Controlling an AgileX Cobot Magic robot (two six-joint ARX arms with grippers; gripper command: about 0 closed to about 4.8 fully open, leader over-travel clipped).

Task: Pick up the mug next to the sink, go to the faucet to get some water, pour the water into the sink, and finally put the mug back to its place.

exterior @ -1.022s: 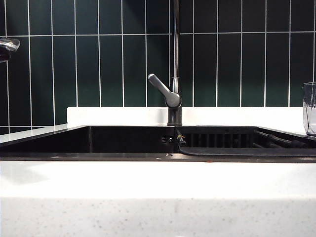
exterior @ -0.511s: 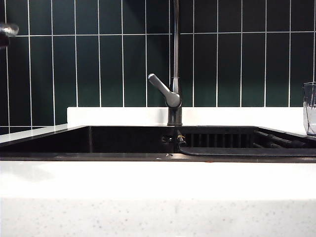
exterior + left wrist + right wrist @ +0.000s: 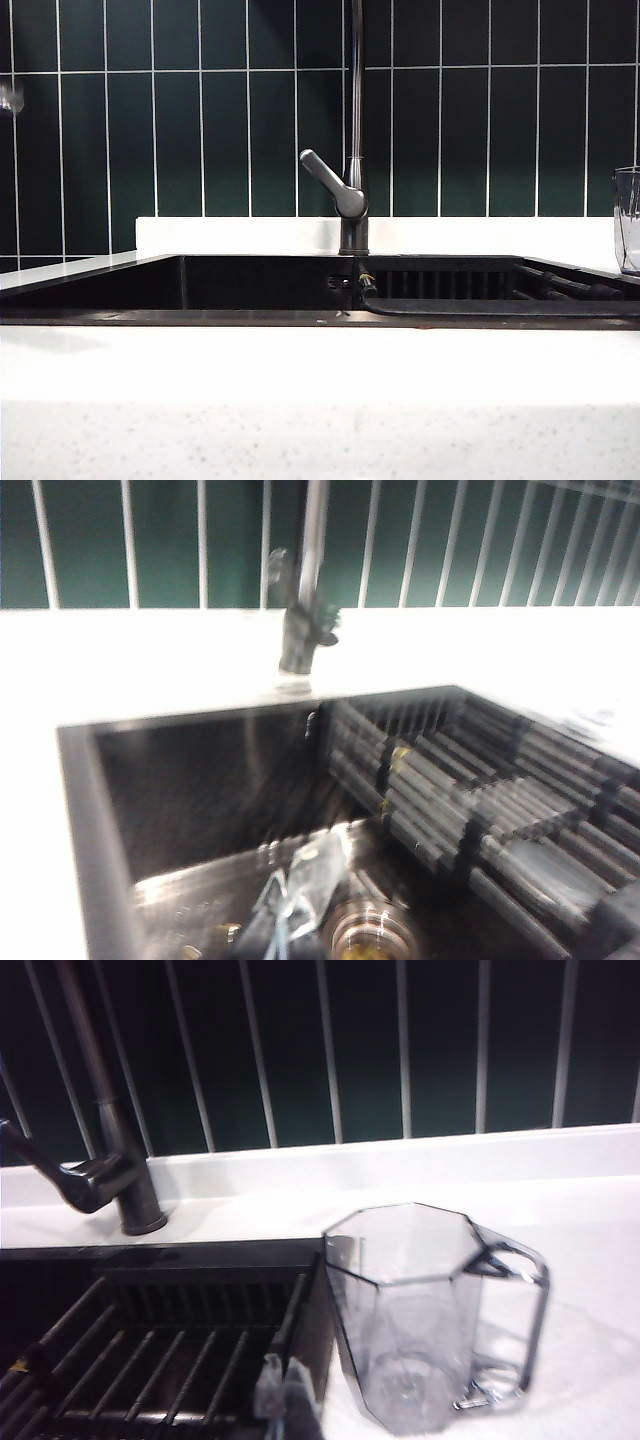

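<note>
The clear faceted glass mug (image 3: 420,1320) stands upright and empty on the white counter, just beside the sink's rim. In the exterior view the mug (image 3: 628,220) shows only at the far right edge. My right gripper (image 3: 285,1392) is shut with nothing in it, a short way from the mug, over the edge of the ribbed rack (image 3: 180,1350). My left gripper (image 3: 290,905) is nearly shut, hanging over the black sink (image 3: 200,780) near the drain (image 3: 365,932). The grey faucet (image 3: 354,120) rises behind the sink's middle, its lever (image 3: 325,178) angled up to the left.
Dark green tiles (image 3: 220,130) form the wall behind a white ledge (image 3: 240,235). The white speckled counter (image 3: 320,400) runs along the front. The ribbed rack (image 3: 470,285) fills the sink's right half. A faint blur (image 3: 8,97) shows at the exterior view's left edge.
The shiny shape at the exterior view's upper left edge has shrunk to a faint blur. The mug, faucet and lever have not moved.
</note>
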